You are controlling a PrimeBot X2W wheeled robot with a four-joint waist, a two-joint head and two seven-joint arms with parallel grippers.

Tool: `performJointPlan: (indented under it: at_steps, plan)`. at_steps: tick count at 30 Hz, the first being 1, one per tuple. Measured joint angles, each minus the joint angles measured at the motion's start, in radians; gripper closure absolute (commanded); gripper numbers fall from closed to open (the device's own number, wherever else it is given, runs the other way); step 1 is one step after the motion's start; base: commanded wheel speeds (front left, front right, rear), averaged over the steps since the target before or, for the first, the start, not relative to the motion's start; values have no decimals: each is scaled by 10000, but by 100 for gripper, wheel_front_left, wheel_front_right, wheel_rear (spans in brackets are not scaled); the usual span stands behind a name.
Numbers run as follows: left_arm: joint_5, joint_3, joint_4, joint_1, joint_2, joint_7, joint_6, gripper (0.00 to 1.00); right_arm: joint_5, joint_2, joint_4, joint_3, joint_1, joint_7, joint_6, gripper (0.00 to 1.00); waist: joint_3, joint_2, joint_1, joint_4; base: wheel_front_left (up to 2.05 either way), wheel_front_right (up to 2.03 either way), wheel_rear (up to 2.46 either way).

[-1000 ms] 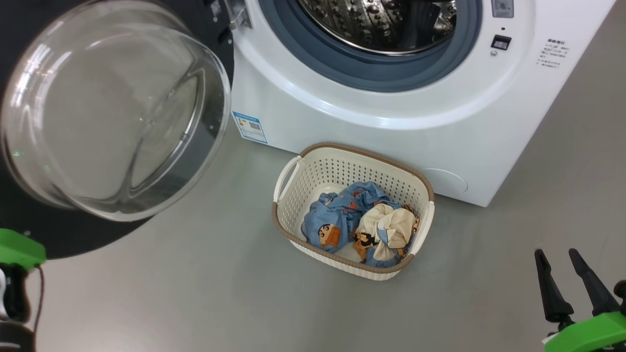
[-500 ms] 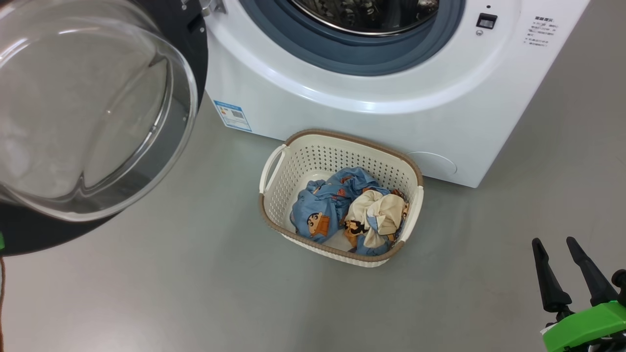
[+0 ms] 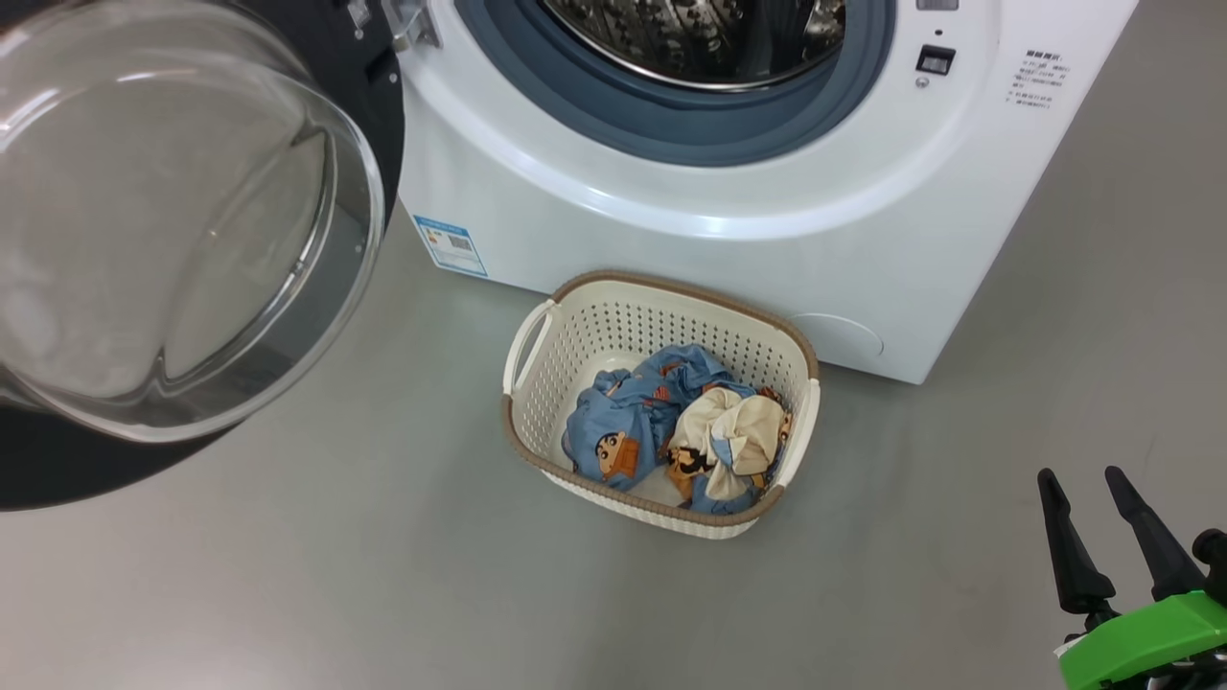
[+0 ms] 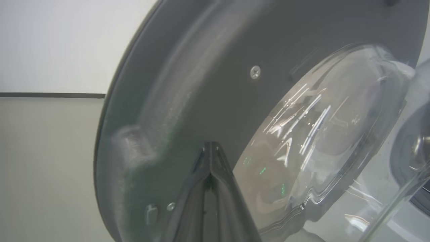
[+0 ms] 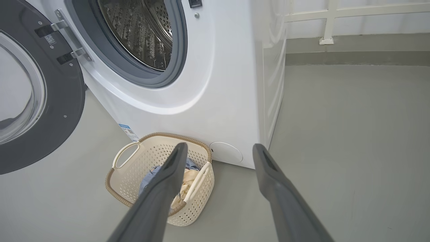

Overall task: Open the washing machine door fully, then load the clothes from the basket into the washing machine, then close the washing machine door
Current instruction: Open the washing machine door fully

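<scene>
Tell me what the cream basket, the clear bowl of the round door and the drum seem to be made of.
The small cream perforated basket looks like matt moulded plastic; its brown rim imitates weave. The clear bulging bowl in the round black door seems glass, perhaps plastic: transparent, sharp reflections. The perforated drum looks like polished steel: silvery, mirror-bright.

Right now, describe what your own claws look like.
The right claw has two long, black, tapering fingers with blunt tips, rising from a bright green bracket. The left claw has the same dark, smooth, wedge-shaped fingers.
</scene>
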Motion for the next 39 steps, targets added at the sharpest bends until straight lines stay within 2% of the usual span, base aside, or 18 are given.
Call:
performJointPlan:
  at_steps: [6,11,13,15,16,17,18,28,33,39]
  plan:
    - [-23,36,-435,471,-176,0,-52,100,2,69,29,8,48,0,0,0,-272,0,-1,40,0,0,0]
    - [-443,-500,-1342,1343,-493,-2,-52,100,6,117,38,19,93,0,0,0,-545,0,0,106,0,0,0]
    - [-625,-704,-1707,1726,-606,-2,-52,70,8,127,40,27,109,0,0,0,-636,0,0,133,0,0,0]
    - [-771,-945,-2082,2107,-683,-2,-52,54,21,144,38,35,110,0,0,0,-717,0,0,151,0,0,0]
    - [-819,-1078,-2263,2287,-725,0,-52,39,31,151,40,35,114,0,0,0,-750,0,0,159,0,0,0]
    - [-928,-1239,-2476,2462,-779,-2,-52,11,36,163,42,36,122,0,0,0,-787,0,0,162,0,0,0]
    - [-1018,-1369,-2673,2626,-838,0,-52,0,36,173,40,42,135,0,0,0,-821,0,0,161,0,0,0]
    - [-1588,-2953,-4378,4297,-1016,0,-52,0,79,326,23,46,323,0,0,0,-1050,0,0,-183,0,0,0]
    - [-2021,-3944,-4976,4930,-863,0,-52,0,79,387,-4,-12,336,0,0,0,-1110,0,0,-596,0,0,0]
    - [-2437,-4648,-5407,5182,-715,0,-52,0,79,453,-38,-79,340,0,0,0,-1161,0,0,-1115,0,0,0]
